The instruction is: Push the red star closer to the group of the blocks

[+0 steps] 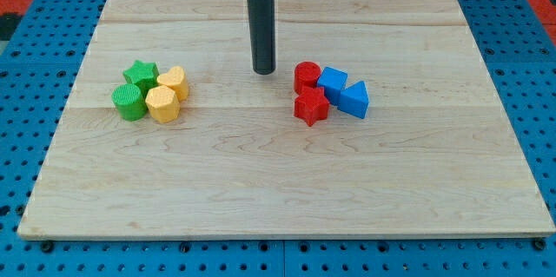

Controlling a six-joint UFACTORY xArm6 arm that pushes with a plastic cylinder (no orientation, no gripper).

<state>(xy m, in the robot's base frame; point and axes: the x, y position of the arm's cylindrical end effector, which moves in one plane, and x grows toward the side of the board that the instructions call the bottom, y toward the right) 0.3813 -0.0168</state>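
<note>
The red star (pixel 311 107) lies right of the board's middle, touching a red cylinder (pixel 306 76) above it. A blue cube-like block (pixel 332 81) and a blue triangle (pixel 354 100) sit just to its right, forming one cluster. My tip (pixel 264 70) is up and to the left of the red star, a short gap left of the red cylinder, touching no block. On the view's left is a second cluster: a green star (pixel 141 75), a green cylinder (pixel 129 102), a yellow block (pixel 174 81) and a yellow hexagon-like block (pixel 162 103).
The wooden board (pixel 278 199) lies on a blue pegboard table (pixel 17 138). The arm's dark rod (pixel 262 25) comes down from the view's top middle.
</note>
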